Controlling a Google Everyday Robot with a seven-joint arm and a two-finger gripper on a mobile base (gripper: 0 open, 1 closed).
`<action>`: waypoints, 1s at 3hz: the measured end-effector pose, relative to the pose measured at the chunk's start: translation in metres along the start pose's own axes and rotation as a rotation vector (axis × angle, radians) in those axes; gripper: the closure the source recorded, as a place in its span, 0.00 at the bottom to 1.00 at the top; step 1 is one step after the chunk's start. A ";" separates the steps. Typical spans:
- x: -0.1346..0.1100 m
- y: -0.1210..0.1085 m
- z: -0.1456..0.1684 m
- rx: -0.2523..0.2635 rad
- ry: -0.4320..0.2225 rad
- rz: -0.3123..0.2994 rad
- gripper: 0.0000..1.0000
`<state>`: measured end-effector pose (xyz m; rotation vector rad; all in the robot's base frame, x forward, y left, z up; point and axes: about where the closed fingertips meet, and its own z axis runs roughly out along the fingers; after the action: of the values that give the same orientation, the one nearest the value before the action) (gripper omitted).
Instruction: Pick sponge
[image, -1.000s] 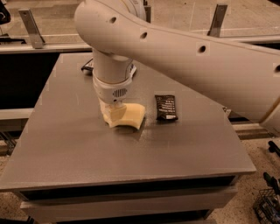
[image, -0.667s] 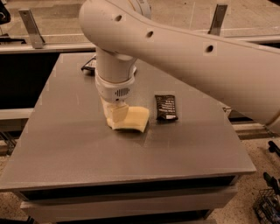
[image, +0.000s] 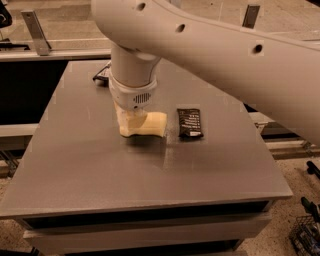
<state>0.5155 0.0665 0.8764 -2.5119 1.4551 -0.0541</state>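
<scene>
The pale yellow sponge (image: 154, 123) is near the middle of the grey table (image: 100, 170), just off the surface with a shadow under it. My gripper (image: 129, 126) comes straight down from the white wrist and is shut on the sponge's left end. Its pale yellow fingers (image: 125, 120) blend with the foam. The wrist hides the sponge's left part. The big white arm crosses the top of the view.
A small black snack bar wrapper (image: 190, 123) lies flat just right of the sponge. A dark object (image: 102, 75) sits at the table's far edge, half hidden behind the arm. A wire basket (image: 305, 235) stands on the floor at lower right.
The gripper and the sponge have risen together from the tabletop. A shadow now shows beneath the sponge. The wrapper has not moved.
</scene>
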 end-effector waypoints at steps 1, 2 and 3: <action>0.001 0.002 -0.018 0.022 0.013 -0.008 1.00; 0.003 0.003 -0.039 0.046 0.026 -0.012 1.00; 0.007 0.003 -0.063 0.092 -0.010 -0.005 1.00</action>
<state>0.5067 0.0477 0.9364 -2.4383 1.4096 -0.1065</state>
